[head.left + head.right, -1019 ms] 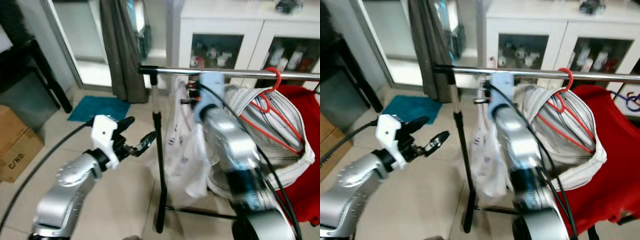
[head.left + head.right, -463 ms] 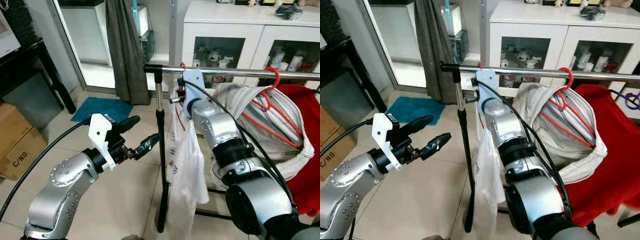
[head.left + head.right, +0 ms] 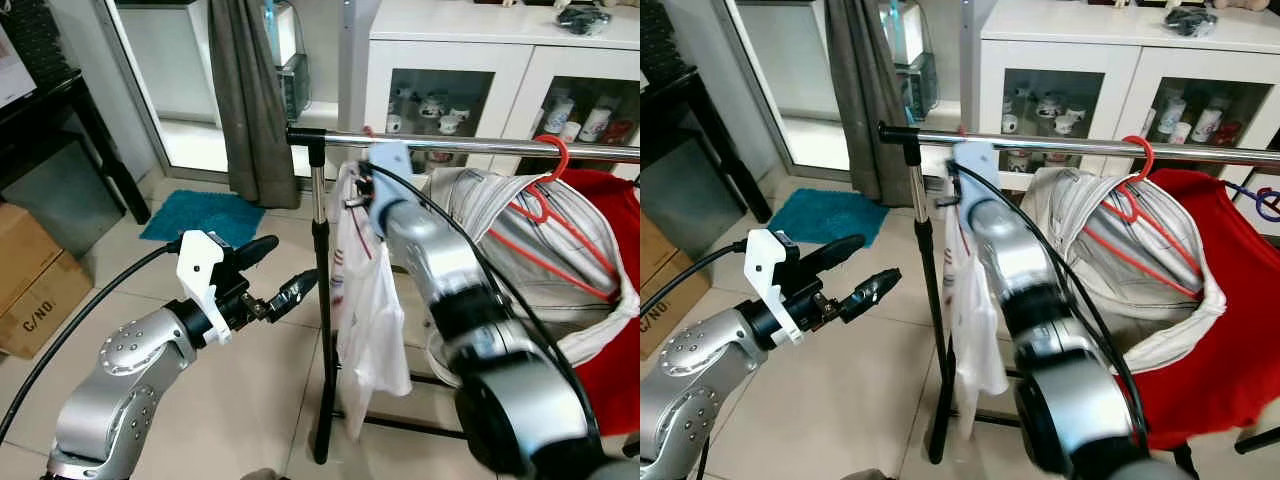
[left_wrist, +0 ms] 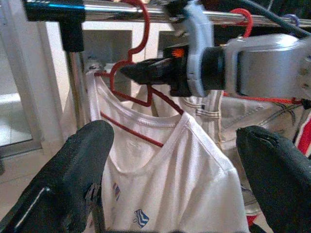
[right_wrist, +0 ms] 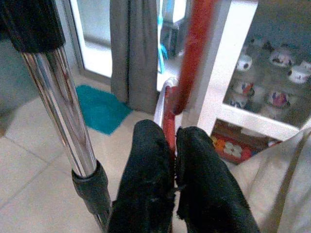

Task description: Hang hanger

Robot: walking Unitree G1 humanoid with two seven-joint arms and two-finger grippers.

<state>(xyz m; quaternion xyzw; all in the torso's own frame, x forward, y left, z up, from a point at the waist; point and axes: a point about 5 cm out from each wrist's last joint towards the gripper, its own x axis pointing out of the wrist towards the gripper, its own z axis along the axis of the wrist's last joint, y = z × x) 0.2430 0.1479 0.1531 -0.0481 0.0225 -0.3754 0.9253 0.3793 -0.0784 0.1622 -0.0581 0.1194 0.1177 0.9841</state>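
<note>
Red hanger [image 4: 127, 68] in right claw [image 5: 171, 145]

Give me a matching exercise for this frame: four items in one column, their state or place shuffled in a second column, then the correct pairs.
Items
1. right end effector
2. left end effector
3. white T-shirt
4. teal mat

States
A. lying on the tiled floor
B. open, holding nothing
C. shut on the red hanger
D. draped on the red hanger at the rail

Pairs: 1-C, 2-B, 3-D, 4-A
</note>
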